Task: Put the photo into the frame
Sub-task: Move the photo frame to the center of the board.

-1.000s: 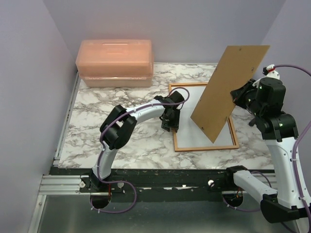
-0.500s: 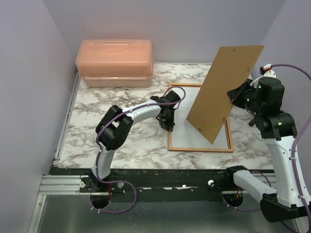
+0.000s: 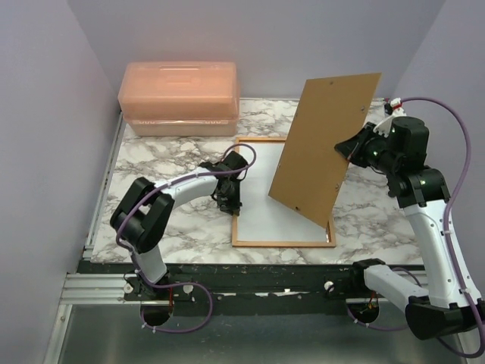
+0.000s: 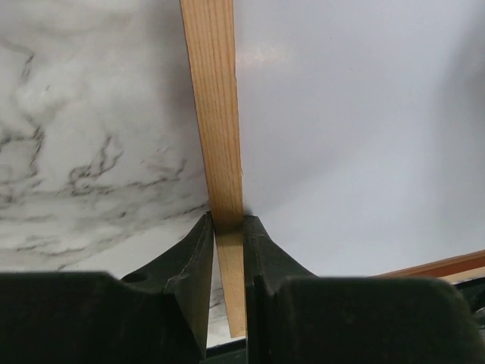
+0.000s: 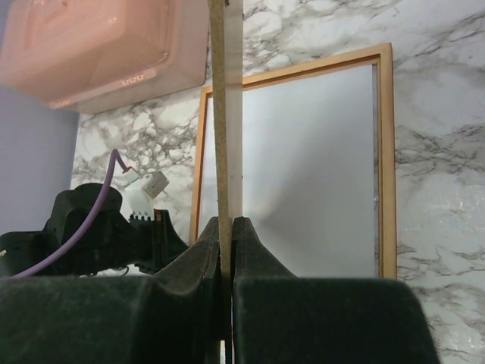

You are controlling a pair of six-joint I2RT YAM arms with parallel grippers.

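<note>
Lighting is even and diffuse, from overhead. In the top view, the raised board (image 3: 322, 148) casts a soft shadow on the white surface (image 3: 265, 216) inside the frame (image 3: 280, 243). In the left wrist view, a faint bright patch marks that surface, and the near fingers (image 4: 189, 303) are dark. In the right wrist view, the board edge nearest the lens is blurred.

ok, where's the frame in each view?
Top external: the frame lies flat mid-table, partly behind the backing board.
Left wrist: its rail runs up the centre, clamped in the left gripper.
Right wrist: centre-right, behind the board's edge.
Shared landmark: the marble tabletop.
</note>
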